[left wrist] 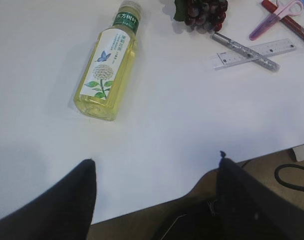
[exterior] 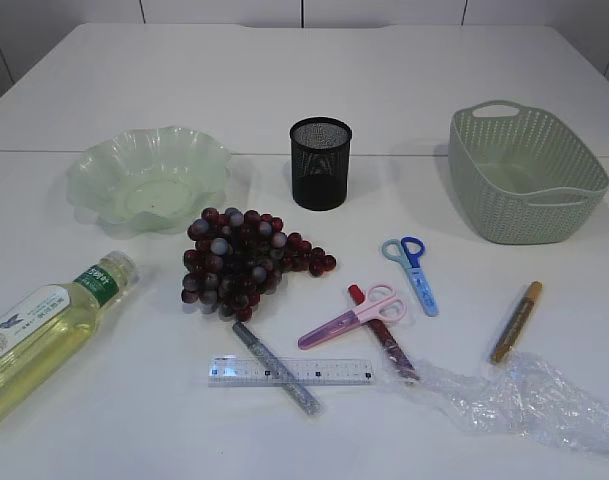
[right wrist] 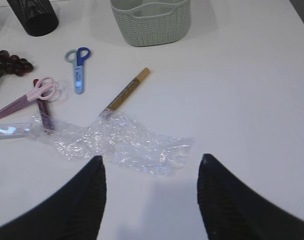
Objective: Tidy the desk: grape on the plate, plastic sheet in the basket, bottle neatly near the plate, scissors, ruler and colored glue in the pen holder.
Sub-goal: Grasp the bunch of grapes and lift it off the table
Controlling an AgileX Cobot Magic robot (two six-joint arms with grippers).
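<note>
Hung with jaws apart over bare table: left gripper [left wrist: 156, 185], holding nothing, bottle [left wrist: 108, 65] lying on its side ahead of it. Same for right gripper [right wrist: 152, 192], spread and empty, crumpled plastic sheet [right wrist: 122, 142] just ahead, gold glue pen [right wrist: 126, 90] beyond, basket [right wrist: 151, 22] farther off.

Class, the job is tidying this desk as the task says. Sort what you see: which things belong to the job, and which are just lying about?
Belongs:
grapes
plate
plastic sheet
basket
bottle
blue scissors
pink scissors
ruler
three glue pens: silver, red, gold
pen holder

Lying about:
Nothing visible.
</note>
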